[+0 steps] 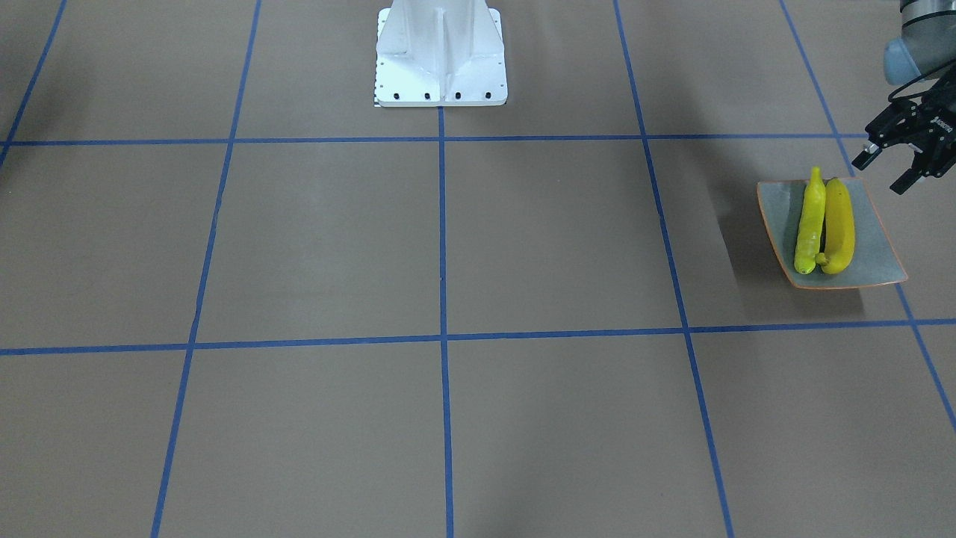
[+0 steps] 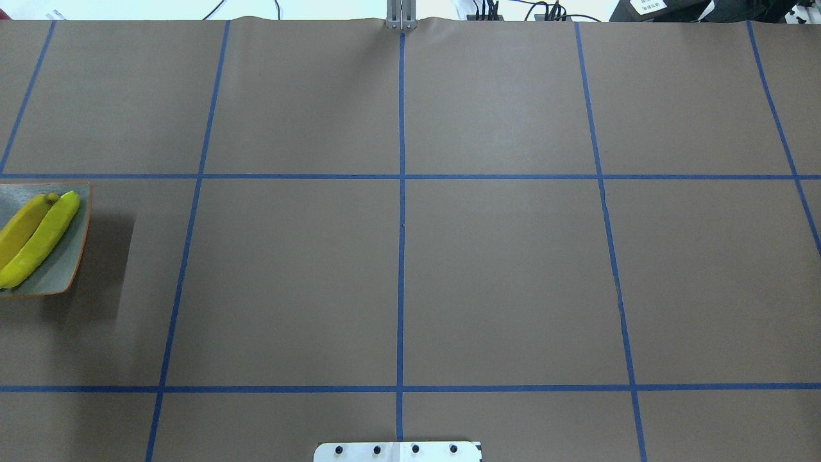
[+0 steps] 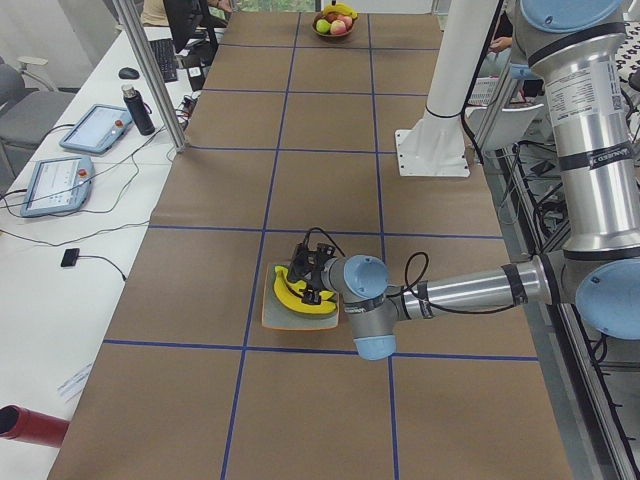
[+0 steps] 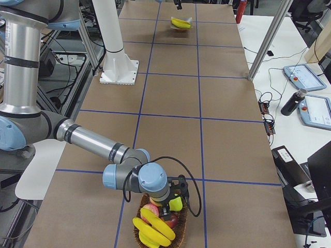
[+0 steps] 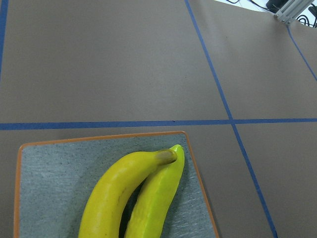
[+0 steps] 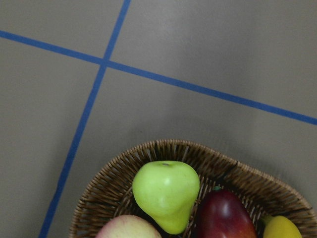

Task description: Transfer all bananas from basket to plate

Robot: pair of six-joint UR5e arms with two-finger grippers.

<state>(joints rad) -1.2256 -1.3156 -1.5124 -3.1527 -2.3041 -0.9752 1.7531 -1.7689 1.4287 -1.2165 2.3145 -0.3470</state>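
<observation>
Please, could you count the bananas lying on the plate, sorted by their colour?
Greenish-yellow banana: 1
Deep yellow banana: 1
Total on the plate: 2

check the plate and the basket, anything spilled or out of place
Nothing stands out. Two bananas lie side by side on the plate. The basket sits upright with its fruit in it. The left pincer hangs open above the plate.
</observation>
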